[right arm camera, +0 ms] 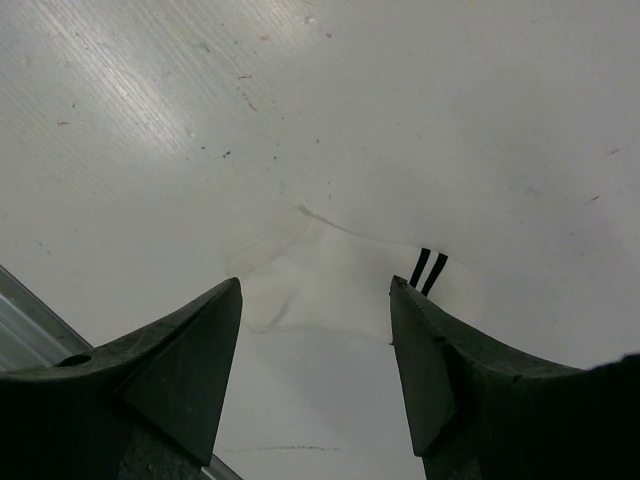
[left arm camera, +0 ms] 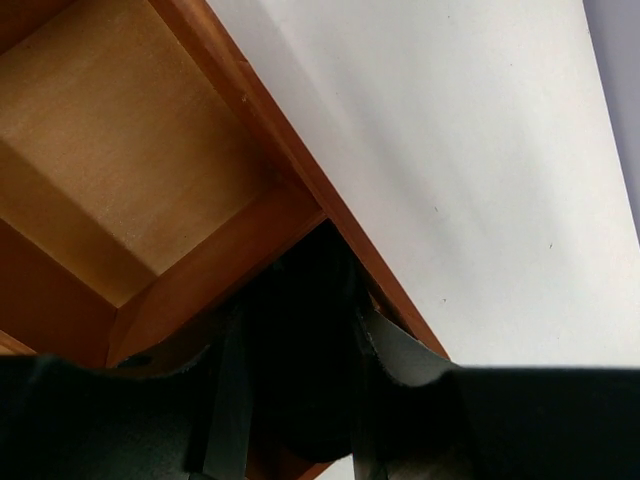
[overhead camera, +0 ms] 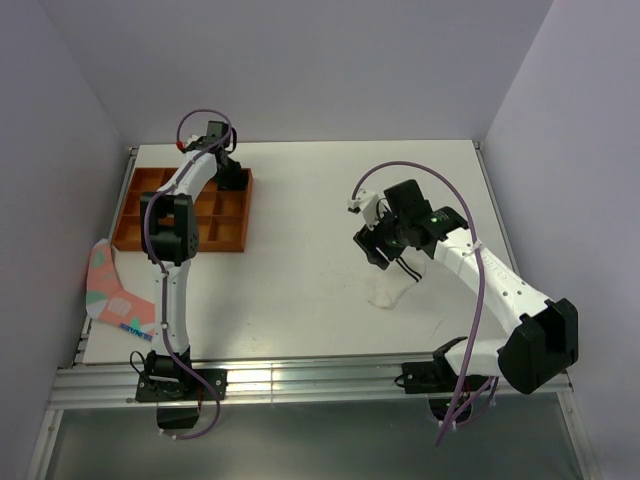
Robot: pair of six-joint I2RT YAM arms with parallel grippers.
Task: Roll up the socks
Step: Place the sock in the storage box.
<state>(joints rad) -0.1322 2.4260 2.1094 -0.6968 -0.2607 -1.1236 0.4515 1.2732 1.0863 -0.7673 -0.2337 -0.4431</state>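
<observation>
Biggest of all, a white table (overhead camera: 320, 200), closed in by pale walls. Bolted at its near edge, two white-and-black arms: left arm (overhead camera: 170, 240) stretched straight to the far left, right arm (overhead camera: 490, 285) bent inward toward the middle. At the far left of the table, an orange-brown wooden compartment tray (overhead camera: 180, 247), split by dividers into a grid. By the table's left edge, well apart from both grippers, a pink fabric piece with teal patches (overhead camera: 105, 290), lying flat. Ahead of the right arm, toward the near edge, the white sock (overhead camera: 385, 293), flat and slightly rumpled, two short black cuff stripes (right arm camera: 428, 270) plain in the right wrist view. Hanging over it, the right gripper (right arm camera: 315, 290), fingers spread wide, nothing clamped between them. Over the tray's far right corner, the left gripper (left arm camera: 292, 360), fingers roughly half apart and closed on a dark bundle filling the gap: the black sock (left arm camera: 305, 280), down in a corner compartment beside the tray's outer wall, its white stripes hidden.
</observation>
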